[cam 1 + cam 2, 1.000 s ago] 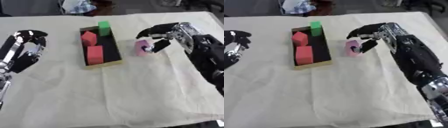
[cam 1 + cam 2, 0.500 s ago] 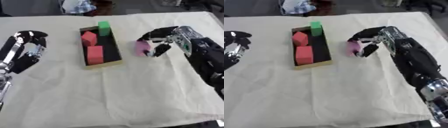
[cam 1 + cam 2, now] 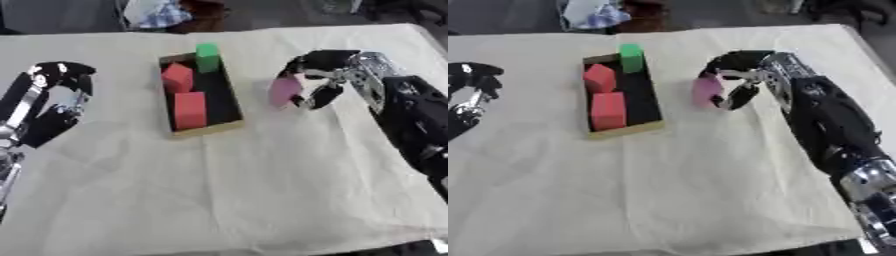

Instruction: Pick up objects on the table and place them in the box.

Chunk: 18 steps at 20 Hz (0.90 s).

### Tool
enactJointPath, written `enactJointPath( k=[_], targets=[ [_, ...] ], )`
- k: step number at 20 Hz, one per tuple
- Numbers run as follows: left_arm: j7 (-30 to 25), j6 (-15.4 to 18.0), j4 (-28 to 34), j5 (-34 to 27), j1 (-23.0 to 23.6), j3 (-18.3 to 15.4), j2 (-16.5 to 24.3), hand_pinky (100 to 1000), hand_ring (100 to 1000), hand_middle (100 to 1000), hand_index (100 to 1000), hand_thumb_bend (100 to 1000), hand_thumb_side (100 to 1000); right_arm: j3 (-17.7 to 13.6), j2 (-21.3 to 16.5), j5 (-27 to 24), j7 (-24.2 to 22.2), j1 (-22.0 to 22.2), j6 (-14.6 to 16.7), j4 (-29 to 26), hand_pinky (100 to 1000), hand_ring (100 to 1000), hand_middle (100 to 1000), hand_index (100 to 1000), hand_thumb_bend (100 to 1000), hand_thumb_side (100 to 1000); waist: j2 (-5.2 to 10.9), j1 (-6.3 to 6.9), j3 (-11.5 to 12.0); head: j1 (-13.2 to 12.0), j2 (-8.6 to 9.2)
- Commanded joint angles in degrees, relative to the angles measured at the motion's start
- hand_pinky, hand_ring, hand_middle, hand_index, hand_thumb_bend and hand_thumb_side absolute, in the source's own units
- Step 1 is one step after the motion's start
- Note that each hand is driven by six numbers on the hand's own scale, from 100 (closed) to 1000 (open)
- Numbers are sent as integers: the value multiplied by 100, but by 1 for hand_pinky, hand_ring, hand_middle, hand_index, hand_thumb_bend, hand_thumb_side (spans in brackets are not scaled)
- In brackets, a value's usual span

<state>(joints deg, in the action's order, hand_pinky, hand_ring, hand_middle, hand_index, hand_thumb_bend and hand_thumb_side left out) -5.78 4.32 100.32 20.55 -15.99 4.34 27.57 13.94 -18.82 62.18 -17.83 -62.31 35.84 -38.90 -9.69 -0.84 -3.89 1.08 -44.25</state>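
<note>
A pink block (image 3: 284,90) sits on the cloth, pinched between the fingers and thumb of my right hand (image 3: 325,75), a short way right of the box. The box (image 3: 229,100) is a shallow dark tray with tan walls. It holds a green block (image 3: 207,57) at its far end and two red blocks, one (image 3: 178,77) in the middle and one (image 3: 191,109) near the front. My left hand (image 3: 54,95) hovers at the left edge with its fingers curled and nothing in them.
A cream cloth (image 3: 262,190) covers the table, with wide bare room in front of the box. Crumpled fabric (image 3: 153,12) lies beyond the table's far edge.
My right hand has closed on the pink block, which is still at about the same spot on the cloth. The left hand has stayed put.
</note>
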Motion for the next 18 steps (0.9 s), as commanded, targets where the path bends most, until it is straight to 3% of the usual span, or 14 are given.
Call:
enactJointPath(
  k=[1, 5, 12, 18],
  targets=[
    [-5, -4, 82, -13, -38, -50, 40, 709, 528, 547, 762, 100, 778, -55, 53, -205, -24, -278, -138, -341, 825, 824, 768, 873, 100, 270, 201, 16, 6, 26, 13],
    [-39, 10, 79, -29, -48, -23, 1, 708, 529, 548, 762, 100, 780, -91, 417, -133, -83, -451, -290, -392, 826, 824, 770, 878, 100, 267, 213, 42, 51, 73, 13],
    [-84, 32, 97, -52, -69, 4, -50, 708, 529, 548, 762, 100, 779, -173, 1110, 369, -93, -466, -318, -3, 828, 825, 779, 908, 100, 263, 211, 68, 162, 133, 13],
    [-102, 48, 97, -62, -56, -3, -67, 710, 530, 549, 762, 100, 777, -192, 1261, 1005, 11, -399, -253, 168, 835, 845, 836, 991, 100, 323, 218, 46, 201, 138, 13]
  ],
)
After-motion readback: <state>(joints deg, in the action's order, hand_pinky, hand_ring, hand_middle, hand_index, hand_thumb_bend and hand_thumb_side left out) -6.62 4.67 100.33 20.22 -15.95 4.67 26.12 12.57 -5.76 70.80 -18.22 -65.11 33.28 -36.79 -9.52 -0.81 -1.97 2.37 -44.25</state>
